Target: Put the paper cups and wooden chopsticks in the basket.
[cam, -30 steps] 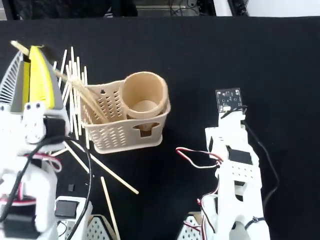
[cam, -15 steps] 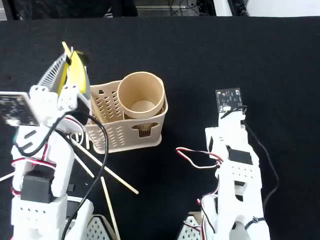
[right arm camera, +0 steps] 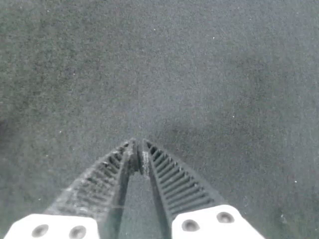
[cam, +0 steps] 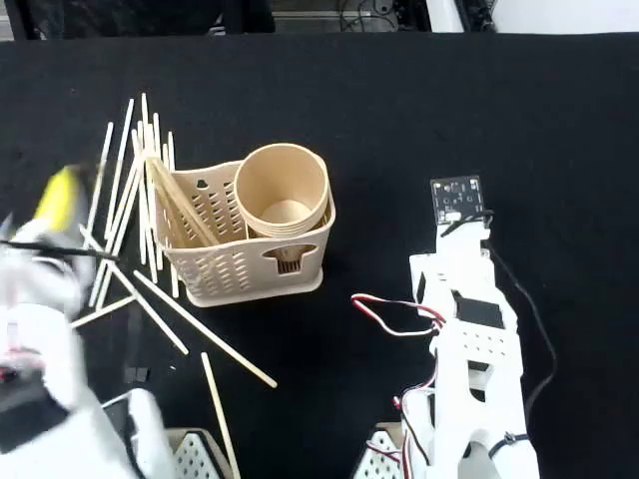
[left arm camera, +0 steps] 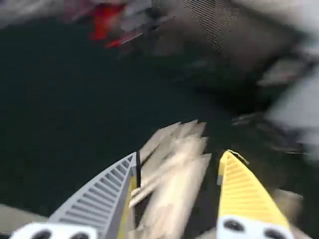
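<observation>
So, paper cups (cam: 285,190) + few chopsticks (cam: 185,215) leaning in basket (cam: 250,267).
L gripper (left arm camera: 180,154) spread over loose chopsticks (cam: 143,160), prob. for next grab; R gripper (right arm camera: 138,149) pressed together, empty.

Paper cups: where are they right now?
High view: the cups stand nested in the basket's right-hand compartment, left of table centre, with chopsticks leaning in the compartment beside them.

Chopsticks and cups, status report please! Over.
Left pincer open, over loose chopsticks. Right pincer shut, empty, over table. Paper cups and a few chopsticks in basket. Nothing blocking basket.
</observation>
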Robot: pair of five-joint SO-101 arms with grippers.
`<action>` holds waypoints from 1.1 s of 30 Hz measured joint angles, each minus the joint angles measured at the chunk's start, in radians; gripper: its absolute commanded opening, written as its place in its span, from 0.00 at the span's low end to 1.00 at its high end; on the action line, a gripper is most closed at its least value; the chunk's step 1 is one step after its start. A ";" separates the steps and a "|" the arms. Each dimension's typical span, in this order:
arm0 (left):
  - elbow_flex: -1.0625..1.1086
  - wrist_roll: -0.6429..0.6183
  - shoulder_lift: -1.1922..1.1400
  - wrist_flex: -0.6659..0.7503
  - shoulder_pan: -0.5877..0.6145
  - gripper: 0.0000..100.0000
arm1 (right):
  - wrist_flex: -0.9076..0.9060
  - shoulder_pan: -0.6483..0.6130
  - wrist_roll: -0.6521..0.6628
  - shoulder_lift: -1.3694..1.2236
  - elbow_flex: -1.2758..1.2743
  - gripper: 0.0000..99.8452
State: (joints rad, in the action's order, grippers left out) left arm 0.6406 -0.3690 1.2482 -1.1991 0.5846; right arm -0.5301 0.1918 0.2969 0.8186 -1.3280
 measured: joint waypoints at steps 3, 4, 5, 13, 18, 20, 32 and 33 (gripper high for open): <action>0.028 0.005 -0.120 -0.054 0.305 0.26 | 0.000 0.000 0.000 0.000 0.000 0.01; 0.051 0.014 -0.161 -0.046 0.404 0.26 | 0.000 0.000 0.000 0.000 0.000 0.01; 0.075 0.034 -0.204 -0.031 0.489 0.26 | 0.000 0.000 0.000 0.000 0.000 0.01; 0.267 0.115 -0.555 0.215 0.753 0.26 | 0.000 0.000 0.000 0.000 0.000 0.01; 0.276 0.120 -0.773 0.374 0.792 0.26 | 0.000 0.000 0.000 0.000 0.000 0.01; 0.261 0.120 -0.870 0.399 0.790 0.26 | 0.000 0.000 0.000 0.000 0.000 0.01; -0.002 0.074 -1.349 0.408 0.750 0.17 | 0.000 0.000 0.000 0.000 0.000 0.01; -0.015 0.074 -1.364 0.408 0.750 0.13 | 0.000 0.000 0.000 0.000 0.000 0.01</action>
State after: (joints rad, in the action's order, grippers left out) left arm 0.6252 -0.2954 -0.1158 -0.7910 1.3349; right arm -0.5301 0.1918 0.2969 0.8186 -1.3280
